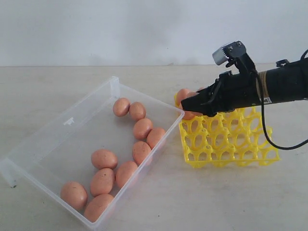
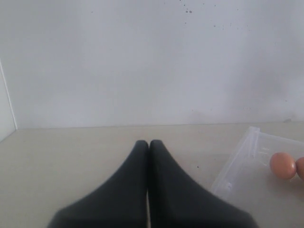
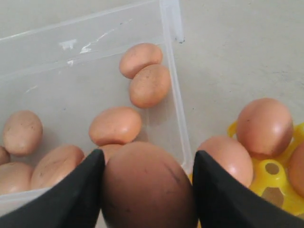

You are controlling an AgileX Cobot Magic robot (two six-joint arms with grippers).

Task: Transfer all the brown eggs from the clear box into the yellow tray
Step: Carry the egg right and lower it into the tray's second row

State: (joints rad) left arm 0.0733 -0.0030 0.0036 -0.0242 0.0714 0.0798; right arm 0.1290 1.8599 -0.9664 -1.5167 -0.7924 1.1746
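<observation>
**Step in hand:** transfer of one egg, carry phase. I have the right gripper (image 3: 148,166) set wide around a brown egg (image 3: 145,194), one finger on each side of the shell. The exterior view puts this egg above the corner of the yellow tray (image 1: 231,144) nearest the clear box (image 1: 82,134), not yet seated in a cup.

**Left gripper** (image 2: 148,147): fingers pressed together, holding nothing, parked off to the side of the box.

**Stock:** I count ten brown eggs (image 1: 104,159) lying in the box, most of them along its tray-side wall. The right wrist view shows two eggs (image 3: 264,127) seated in tray cups and the edge of a third. The arm hides the rest of that corner.

**Next move, in my judgement:** centre the held egg over a free cup beside those already seated, lower it clear of the raised pegs and the neighbouring shells, and part the fingers only once the cup bears it. An off-centre release risks the egg tipping against a neighbour.
</observation>
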